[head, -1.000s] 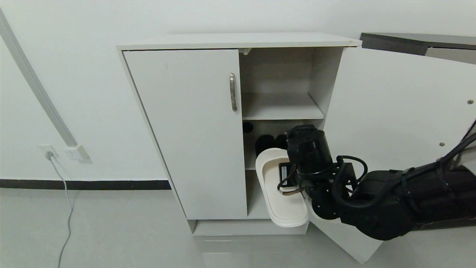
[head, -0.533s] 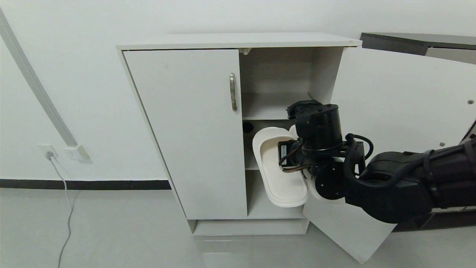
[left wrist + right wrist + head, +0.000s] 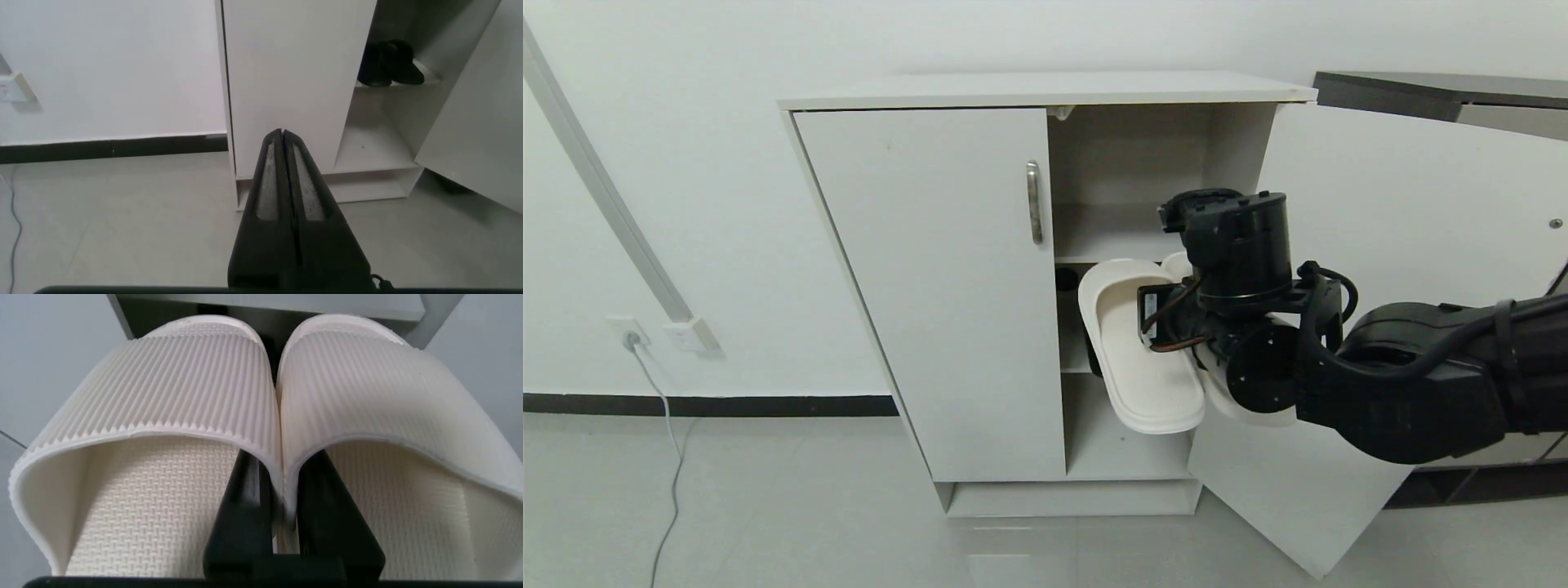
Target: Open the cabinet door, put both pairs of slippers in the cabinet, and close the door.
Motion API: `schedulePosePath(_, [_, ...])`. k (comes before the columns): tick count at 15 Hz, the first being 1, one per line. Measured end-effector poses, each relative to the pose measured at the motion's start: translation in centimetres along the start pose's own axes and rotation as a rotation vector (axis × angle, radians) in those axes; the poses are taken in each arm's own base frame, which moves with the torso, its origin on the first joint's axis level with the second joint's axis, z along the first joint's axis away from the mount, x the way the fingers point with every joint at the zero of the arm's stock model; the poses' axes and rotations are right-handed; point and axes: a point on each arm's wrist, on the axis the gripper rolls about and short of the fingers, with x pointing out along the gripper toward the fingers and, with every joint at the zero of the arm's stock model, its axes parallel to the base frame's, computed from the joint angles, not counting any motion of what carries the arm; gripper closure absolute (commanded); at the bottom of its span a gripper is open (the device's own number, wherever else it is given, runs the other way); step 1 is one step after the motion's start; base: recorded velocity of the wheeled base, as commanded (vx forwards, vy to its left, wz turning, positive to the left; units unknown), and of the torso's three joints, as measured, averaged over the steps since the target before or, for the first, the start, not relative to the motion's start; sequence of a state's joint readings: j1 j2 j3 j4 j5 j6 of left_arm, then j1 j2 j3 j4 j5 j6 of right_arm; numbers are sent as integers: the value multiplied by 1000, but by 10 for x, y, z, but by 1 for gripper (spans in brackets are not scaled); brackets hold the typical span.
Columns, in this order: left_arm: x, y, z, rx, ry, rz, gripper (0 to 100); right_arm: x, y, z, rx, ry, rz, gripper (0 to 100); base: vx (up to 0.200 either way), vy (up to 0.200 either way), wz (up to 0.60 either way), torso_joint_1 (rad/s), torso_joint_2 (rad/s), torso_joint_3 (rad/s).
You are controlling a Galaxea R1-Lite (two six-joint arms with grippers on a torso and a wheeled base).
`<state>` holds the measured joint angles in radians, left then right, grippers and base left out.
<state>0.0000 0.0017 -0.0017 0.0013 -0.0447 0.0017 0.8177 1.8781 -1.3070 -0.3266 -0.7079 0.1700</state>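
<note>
Two white slippers (image 3: pixel 1131 359) sit side by side in the right tool (image 3: pixel 283 498), which pinches their touching inner walls between its fingers (image 3: pixel 241 514)

Pair hangs in front of the open right half of the cabinet (image 3: pixel 1045 88). Toe ends are up, level with the front edge of the upper shelf (image 3: pixel 1131 237), and heel ends hang lower, out past the opening. Steeply tilted, resting on no shelf. Can't tell how far the toes are inside

Black slippers (image 3: pixel 391 64) are on the middle shelf (image 3: pixel 431 79), at the front edge, behind the white pair as seen from the head camera

Right door (image 3: pixel 1380 229) is swung wide open, with the right arm between it and the opening. Left door (image 3: pixel 931 286) is closed, handle (image 3: pixel 1034 202) at its inner edge

Left tool (image 3: pixel 282 155) has its fingers pressed flat together with nothing between them. It's above the floor (image 3: pixel 122 212), pointing at the base of the closed left door, well apart from it

Bottom compartment (image 3: pixel 1119 445) is below the heels

Wall socket (image 3: pixel 629 335) with a cable (image 3: pixel 670 457) is off to the left of the cabinet
</note>
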Motion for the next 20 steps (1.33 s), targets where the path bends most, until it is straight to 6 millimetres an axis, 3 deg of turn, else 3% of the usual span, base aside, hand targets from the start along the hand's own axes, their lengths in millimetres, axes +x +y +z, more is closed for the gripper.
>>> schedulePosePath(15, [0,0,0,0,1,0,100,7,2,-1,10,-1,-3,100,200,0,0,1,2,4])
schedulePosePath(20, [0,0,0,-2,0,0,100,31,6,1,15,14,-37,100,0,0,0,0,0,0])
